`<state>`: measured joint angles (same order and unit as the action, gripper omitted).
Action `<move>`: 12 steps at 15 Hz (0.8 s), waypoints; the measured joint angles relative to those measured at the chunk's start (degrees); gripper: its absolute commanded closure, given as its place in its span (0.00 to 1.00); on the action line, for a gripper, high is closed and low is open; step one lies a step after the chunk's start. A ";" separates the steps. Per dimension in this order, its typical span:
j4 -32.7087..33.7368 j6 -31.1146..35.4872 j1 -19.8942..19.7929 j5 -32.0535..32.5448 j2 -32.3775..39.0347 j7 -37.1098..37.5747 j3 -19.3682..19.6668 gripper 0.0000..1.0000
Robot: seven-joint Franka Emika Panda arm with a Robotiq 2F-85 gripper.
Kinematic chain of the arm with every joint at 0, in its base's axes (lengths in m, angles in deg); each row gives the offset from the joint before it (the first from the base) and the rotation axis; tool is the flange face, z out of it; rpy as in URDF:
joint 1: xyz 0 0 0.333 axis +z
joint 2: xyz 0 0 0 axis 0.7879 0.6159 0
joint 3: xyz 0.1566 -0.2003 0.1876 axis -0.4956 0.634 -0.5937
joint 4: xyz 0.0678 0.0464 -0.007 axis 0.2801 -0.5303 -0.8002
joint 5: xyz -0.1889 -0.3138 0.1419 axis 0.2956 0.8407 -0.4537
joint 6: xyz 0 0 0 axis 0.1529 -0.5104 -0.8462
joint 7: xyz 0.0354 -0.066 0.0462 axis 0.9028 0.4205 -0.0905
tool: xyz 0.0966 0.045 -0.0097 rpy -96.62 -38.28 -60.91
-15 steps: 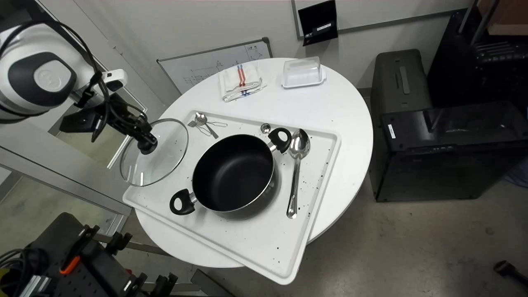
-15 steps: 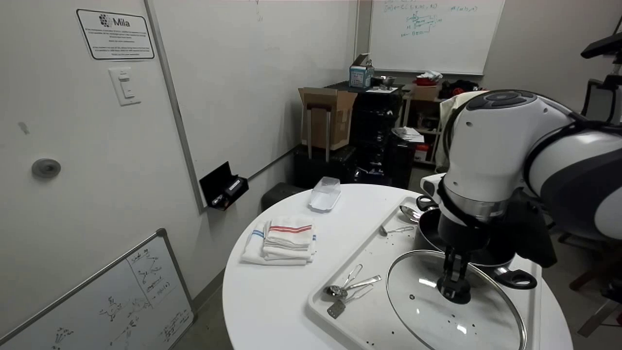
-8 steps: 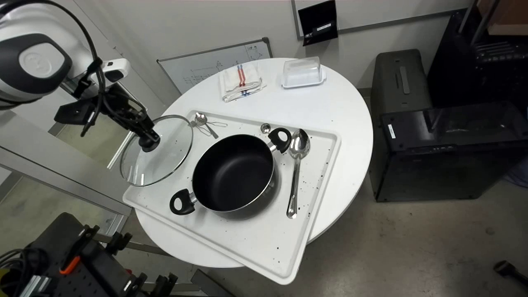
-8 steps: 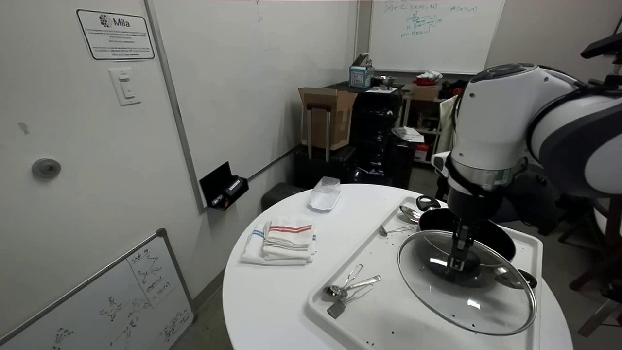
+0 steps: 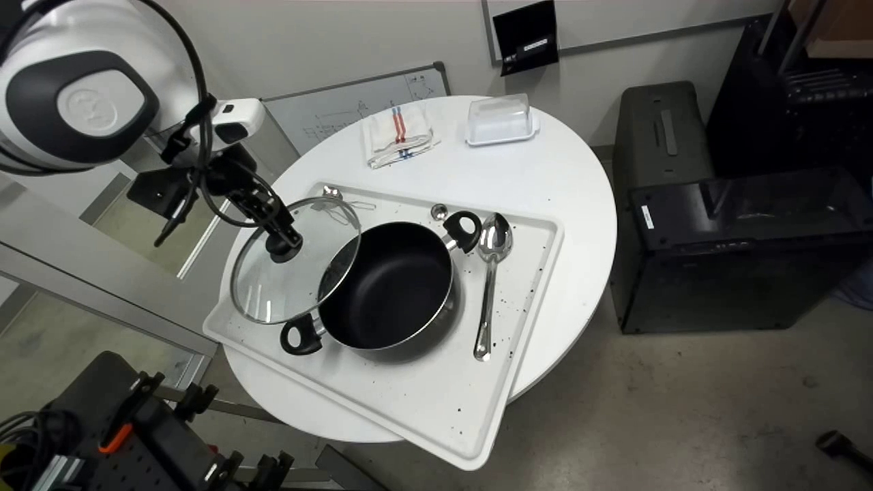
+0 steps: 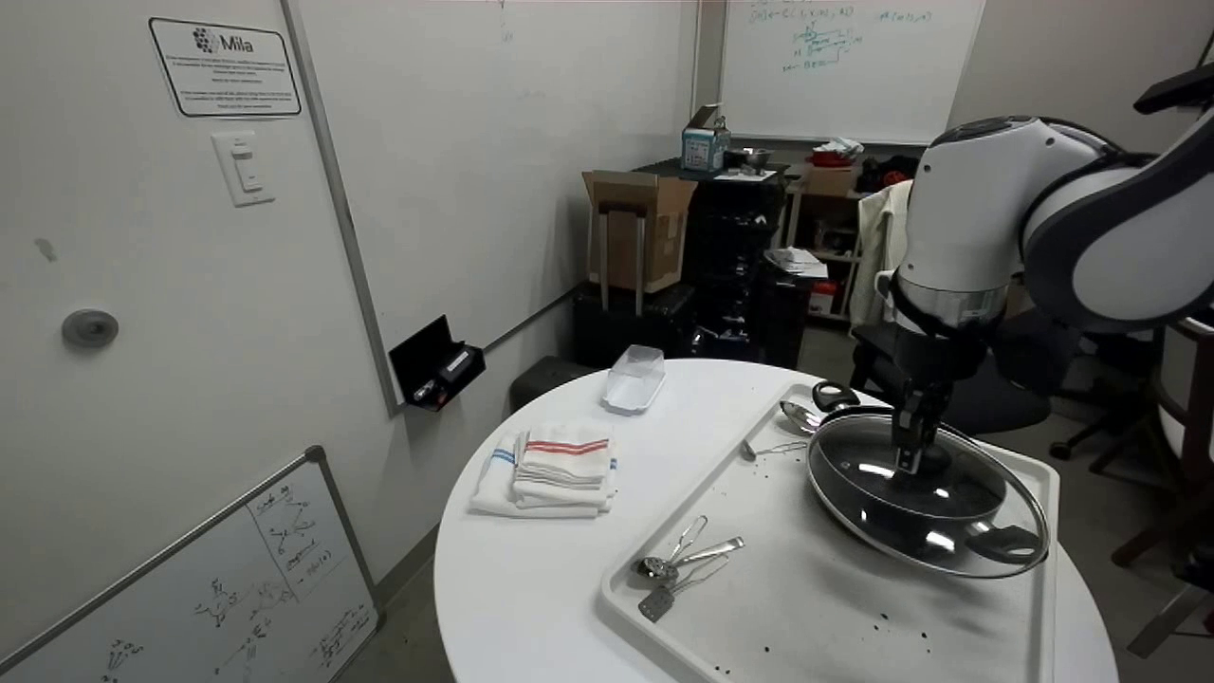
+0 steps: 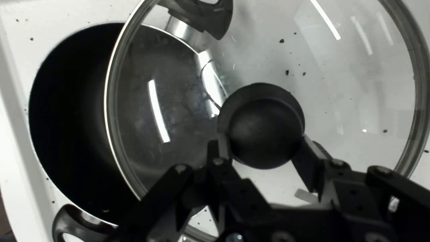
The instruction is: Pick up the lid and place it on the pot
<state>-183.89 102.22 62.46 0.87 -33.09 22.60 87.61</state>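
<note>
The lid, clear glass with a metal rim and black knob, hangs from my gripper (image 5: pixel 290 242) in both exterior views: the lid (image 5: pixel 273 293), and the lid (image 6: pixel 877 517) with the gripper (image 6: pixel 910 455). In the wrist view my gripper (image 7: pixel 263 143) has its fingers shut on the lid's knob, one on each side, and the glass of the lid (image 7: pixel 352 101) spreads around it. The black pot (image 5: pixel 395 293) stands on the tray. The lid is raised and overlaps only part of the pot (image 7: pixel 67 117) in the wrist view. The far pot handle (image 6: pixel 835 396) shows past the lid.
A white tray (image 5: pixel 423 409) on a round white table (image 5: pixel 566 204) bears the pot. A large metal spoon (image 5: pixel 487 293) lies beside the pot. Small metal utensils (image 6: pixel 669 569) lie near the tray's edge. Folded towels (image 5: pixel 399 133) and a butter dish (image 5: pixel 501 123) stand farther back.
My gripper has carried the lid toward the pot. The lid was beside the pot and now overlaps its edge in an exterior view. The pot has not moved.
</note>
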 measured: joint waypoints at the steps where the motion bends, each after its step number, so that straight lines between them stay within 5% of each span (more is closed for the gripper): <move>1: -0.08 0.00 -0.86 -0.09 0.00 0.15 0.45 0.76; 12: 0.69 0.00 -8.09 -3.68 1.34 2.67 4.39 0.76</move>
<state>-183.20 102.23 54.37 -2.81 -31.75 25.28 92.00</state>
